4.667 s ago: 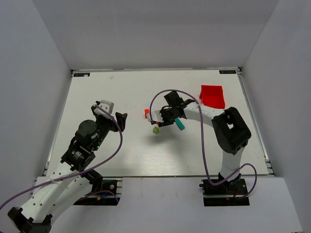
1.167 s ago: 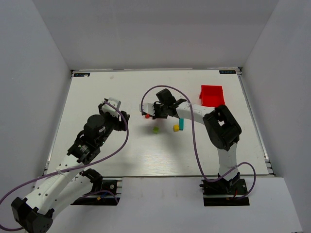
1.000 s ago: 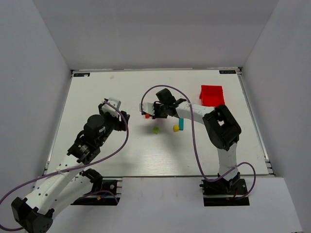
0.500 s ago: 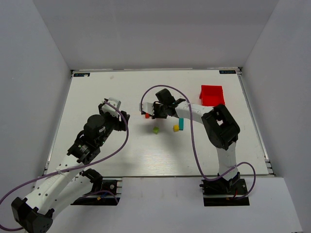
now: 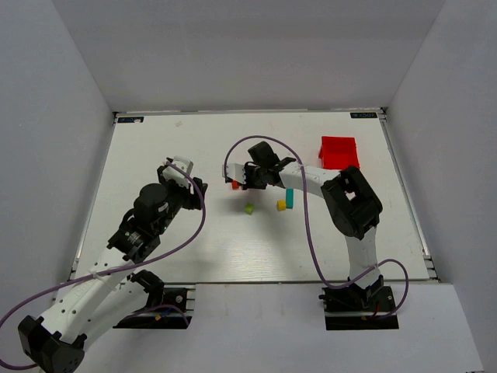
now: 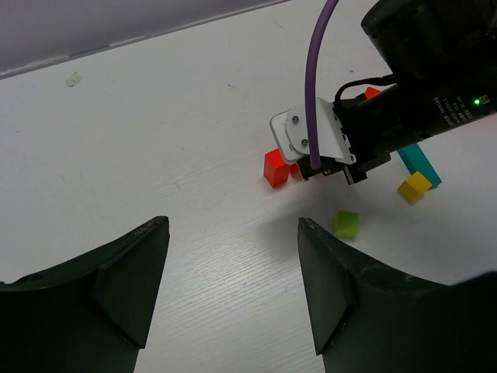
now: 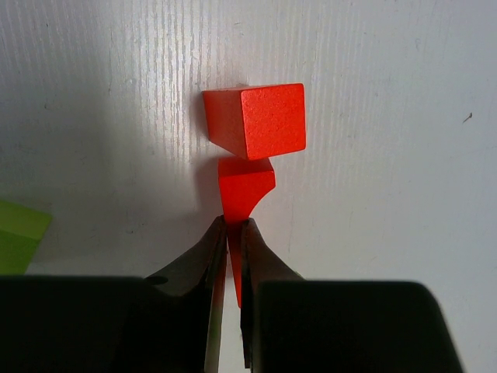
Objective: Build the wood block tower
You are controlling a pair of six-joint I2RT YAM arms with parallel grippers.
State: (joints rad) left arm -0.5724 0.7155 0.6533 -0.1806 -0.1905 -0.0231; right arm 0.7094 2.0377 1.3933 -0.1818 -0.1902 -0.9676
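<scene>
My right gripper (image 7: pixel 231 227) pinches the red arch piece (image 7: pixel 247 183) by its thin leg. It looks light, hard and slick, so it could pivot.

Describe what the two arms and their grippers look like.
The left arm and right arm are built alike: white links joined by bulky black joints, with a purple cable looping loosely along each. The left gripper has broad, black, wedge-shaped fingers. The right gripper has black fingers tapering to thin tips. The right wrist housing carries small white lettering and a green light.
</scene>
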